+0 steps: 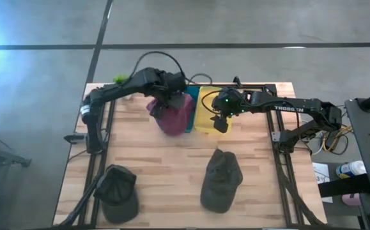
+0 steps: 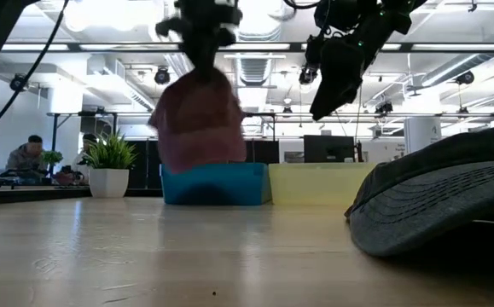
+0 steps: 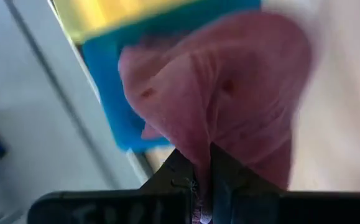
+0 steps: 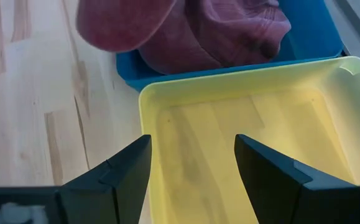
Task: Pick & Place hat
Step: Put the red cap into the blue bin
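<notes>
A maroon cap hangs from my left gripper over the blue bin at the table's far middle; it also shows in the low view and in the left wrist view. My right gripper is open and empty above the yellow bin; it also shows in the high view. A dark olive cap lies on the table at the near right. A black cap lies at the near left. My left gripper pinches a gathered fold of the maroon cap's cloth between its two shut fingers. The fingers come from above, pointing down. The cap hangs below them, lifted clear of the table, its lower part at the blue bin's near edge.
The blue bin and the yellow bin stand side by side at the table's far edge. Dark frame rails run along the table's left and right sides. Bare wood lies between the two caps on the table.
</notes>
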Motion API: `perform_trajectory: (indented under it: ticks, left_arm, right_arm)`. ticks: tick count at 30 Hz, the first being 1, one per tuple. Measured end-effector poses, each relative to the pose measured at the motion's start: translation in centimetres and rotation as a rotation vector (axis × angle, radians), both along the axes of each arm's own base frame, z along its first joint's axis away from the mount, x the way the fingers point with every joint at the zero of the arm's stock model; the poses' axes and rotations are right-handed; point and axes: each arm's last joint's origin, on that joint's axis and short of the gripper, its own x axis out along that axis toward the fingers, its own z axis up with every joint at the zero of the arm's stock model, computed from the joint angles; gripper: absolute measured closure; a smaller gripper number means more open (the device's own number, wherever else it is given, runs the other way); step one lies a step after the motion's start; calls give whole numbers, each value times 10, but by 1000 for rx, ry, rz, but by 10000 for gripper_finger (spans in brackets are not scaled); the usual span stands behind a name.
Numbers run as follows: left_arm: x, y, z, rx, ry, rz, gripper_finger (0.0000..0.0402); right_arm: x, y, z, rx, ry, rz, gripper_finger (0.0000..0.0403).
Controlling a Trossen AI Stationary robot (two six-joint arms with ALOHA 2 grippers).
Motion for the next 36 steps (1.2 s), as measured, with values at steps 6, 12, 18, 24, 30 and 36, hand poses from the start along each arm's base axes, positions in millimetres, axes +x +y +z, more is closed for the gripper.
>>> perform_trajectory:
  ticks: [6, 12, 18, 24, 30, 36]
  left_arm:
    - [7, -2, -9, 124, 39, -38, 383]
    - [10, -3, 13, 196, -56, -66, 383]
    - [12, -1, 10, 229, -42, -84, 383]
    - [15, -2, -5, 220, 14, -108, 383]
    - [17, -3, -5, 235, 6, -108, 383]
    - [17, -9, 5, 296, -4, -113, 383]
  right_arm:
    - [-1, 1, -3, 14, 12, 9, 177]
    - [-2, 2, -7, 29, 20, 17, 177]
    - [-3, 2, -10, 35, 30, 14, 177]
    - [-4, 2, -12, 39, 35, 11, 177]
    - [-4, 2, -12, 38, 35, 11, 177]
    - [-4, 2, -12, 33, 34, 17, 177]
